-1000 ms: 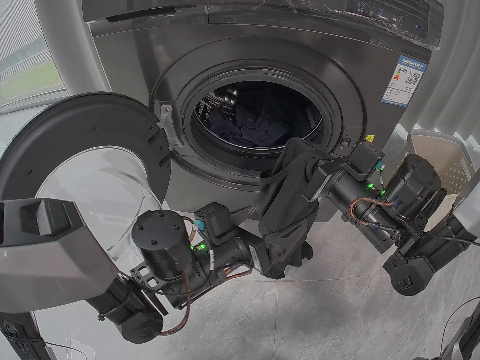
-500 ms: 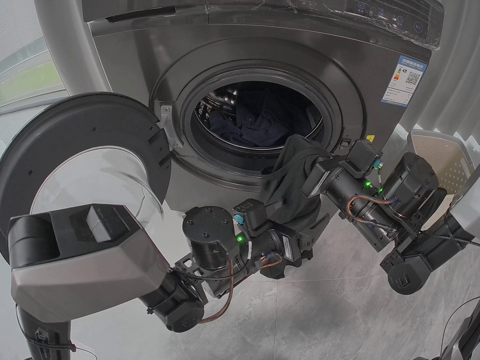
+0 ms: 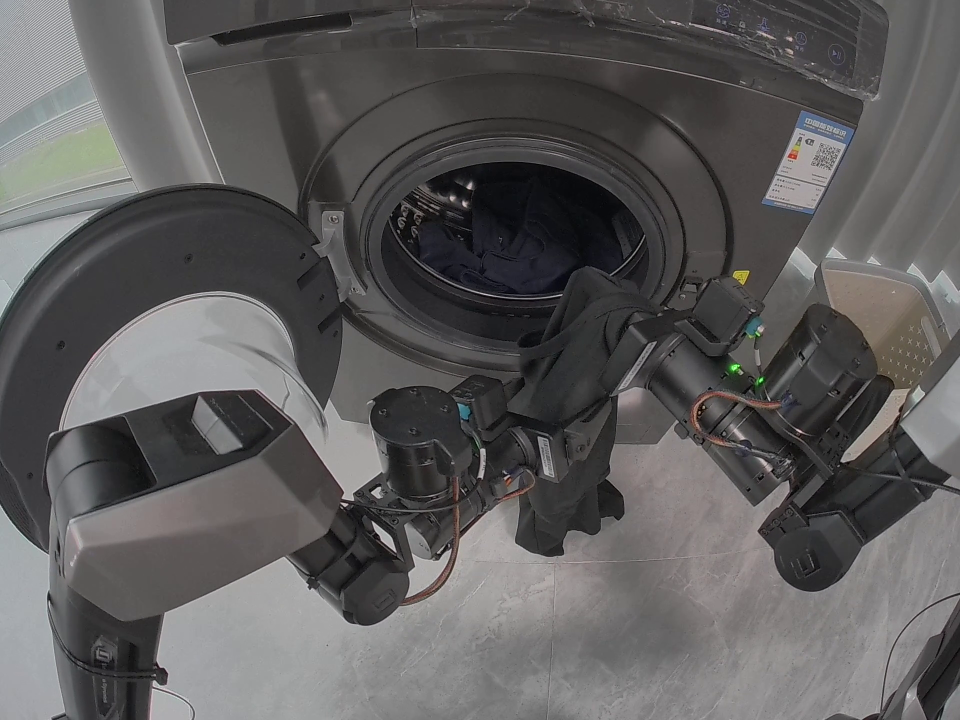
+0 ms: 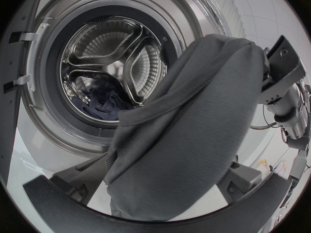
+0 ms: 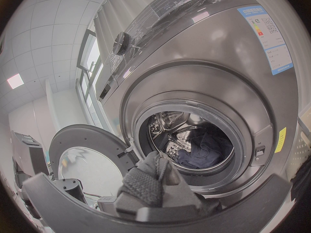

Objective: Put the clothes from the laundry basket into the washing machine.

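At 5 o'clock on the rim of the drum (image 3: pixel 440 197), my right gripper (image 3: pixel 615 335) is pinched on the top of a dark grey garment (image 3: pixel 565 392), with the cloth bunched over its fingers (image 5: pixel 145 185). From there the garment hangs down in front of the lower panel of the washing machine (image 3: pixel 300 112), its lower end over the grey floor (image 3: pixel 650 602). At 7 o'clock from that grip, my left gripper (image 3: pixel 578 434) sits at the garment's middle with its fingers (image 4: pixel 109 157) spread wide — the cloth bulges between them. Inside the drum lies a heap of dark blue clothes (image 3: pixel 510 247), apart from the held piece. The door (image 3: pixel 150 252) stands swung open at 8 o'clock of the drum — the laundry basket (image 3: pixel 895 327) stands at 4 o'clock, beside the machine.
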Available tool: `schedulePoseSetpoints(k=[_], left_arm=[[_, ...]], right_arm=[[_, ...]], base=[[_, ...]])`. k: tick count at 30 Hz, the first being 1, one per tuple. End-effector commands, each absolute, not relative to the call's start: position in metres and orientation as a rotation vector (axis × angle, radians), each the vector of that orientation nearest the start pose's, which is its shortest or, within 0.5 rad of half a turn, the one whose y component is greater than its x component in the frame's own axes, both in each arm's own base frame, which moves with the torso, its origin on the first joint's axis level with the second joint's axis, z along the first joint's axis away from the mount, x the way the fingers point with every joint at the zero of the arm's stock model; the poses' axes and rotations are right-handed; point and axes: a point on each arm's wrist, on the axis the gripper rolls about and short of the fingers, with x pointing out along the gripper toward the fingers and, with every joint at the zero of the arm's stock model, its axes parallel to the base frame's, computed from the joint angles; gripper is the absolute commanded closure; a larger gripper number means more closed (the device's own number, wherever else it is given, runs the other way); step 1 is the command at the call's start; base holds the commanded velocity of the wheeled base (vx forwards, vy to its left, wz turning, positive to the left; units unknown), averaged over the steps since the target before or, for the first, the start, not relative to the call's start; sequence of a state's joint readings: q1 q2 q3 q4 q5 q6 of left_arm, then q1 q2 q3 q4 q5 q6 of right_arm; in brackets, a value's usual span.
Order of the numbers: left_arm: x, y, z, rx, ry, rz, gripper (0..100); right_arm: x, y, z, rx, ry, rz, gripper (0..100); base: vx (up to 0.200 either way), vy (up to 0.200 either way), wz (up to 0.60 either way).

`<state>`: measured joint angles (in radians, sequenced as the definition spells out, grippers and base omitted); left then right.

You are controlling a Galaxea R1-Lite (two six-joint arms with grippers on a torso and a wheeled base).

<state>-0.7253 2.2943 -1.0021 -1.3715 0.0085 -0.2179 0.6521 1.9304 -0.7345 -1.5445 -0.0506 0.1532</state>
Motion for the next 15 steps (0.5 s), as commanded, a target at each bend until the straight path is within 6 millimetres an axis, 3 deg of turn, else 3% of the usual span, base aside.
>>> schedulePoseSetpoints(k=[1, 8, 15], left_arm=[[0.324, -0.276, 0.082, -0.229, -0.004, -0.69, 0], [0.326, -0.256, 0.087, -0.2, -0.007, -0.645, 0], [0.299, -0.239, 0.107, -0.181, 0.004, -0.652, 0]], right_arm=[[0.267, 0.202, 0.183, 0.27, -0.292, 0.62, 100], [0.27, 0.198, 0.183, 0.267, -0.294, 0.605, 100], [0.275, 0.194, 0.189, 0.271, -0.319, 0.582, 100]], base=[[0.0, 0.0, 0.0], [0.0, 0.0, 0.0], [0.0, 0.0, 0.0]])
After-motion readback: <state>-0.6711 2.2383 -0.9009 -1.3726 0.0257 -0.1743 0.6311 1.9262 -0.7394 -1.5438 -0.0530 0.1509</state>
